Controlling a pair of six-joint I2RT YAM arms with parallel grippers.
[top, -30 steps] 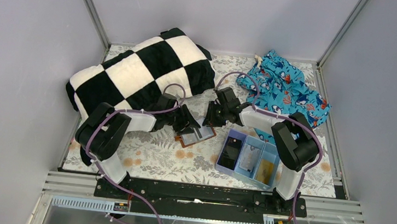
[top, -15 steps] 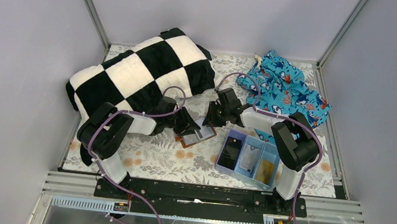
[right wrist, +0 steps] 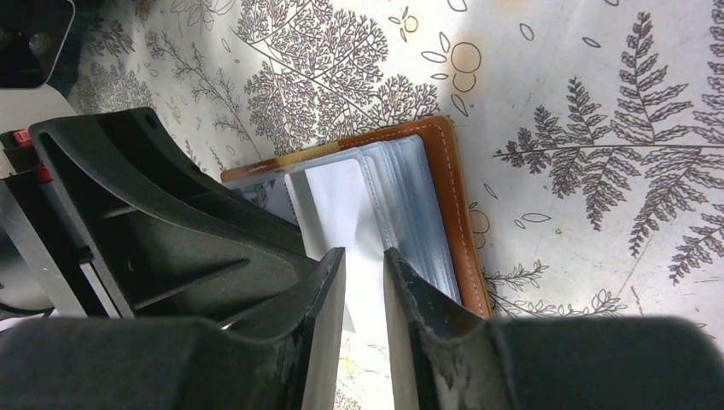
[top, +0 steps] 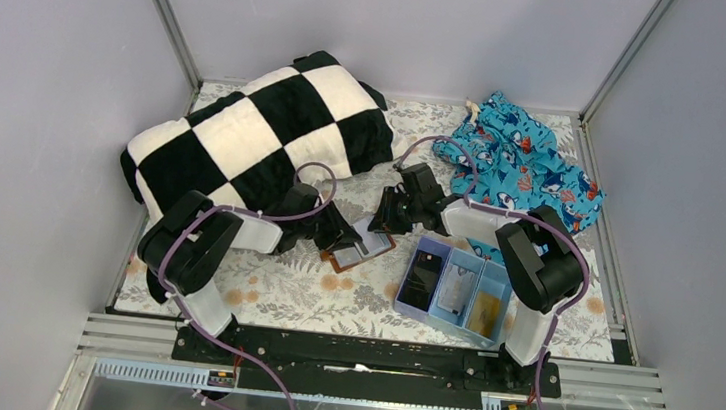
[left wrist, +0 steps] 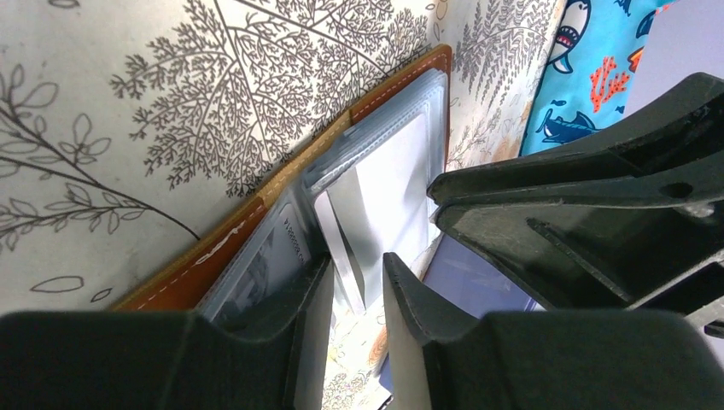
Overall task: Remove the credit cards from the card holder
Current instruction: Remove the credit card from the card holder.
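left gripper [left wrist: 356, 266] narrower than a second ago, jaws straddling edge of grey card [left wrist: 338, 241] in open holder [left wrist: 224, 246], flat on table between arms (clamped yet? cannot tell). right gripper [right wrist: 364, 256], gap small, seems to pinch sleeve [right wrist: 335, 203] up. card pull-out likely next.

The top camera looks down from high behind the near edge of the table [top: 280, 293], framing all of it. The 2 wrist cameras sit very close to the holder [top: 363, 250], on opposite sides; all 3 views share it.
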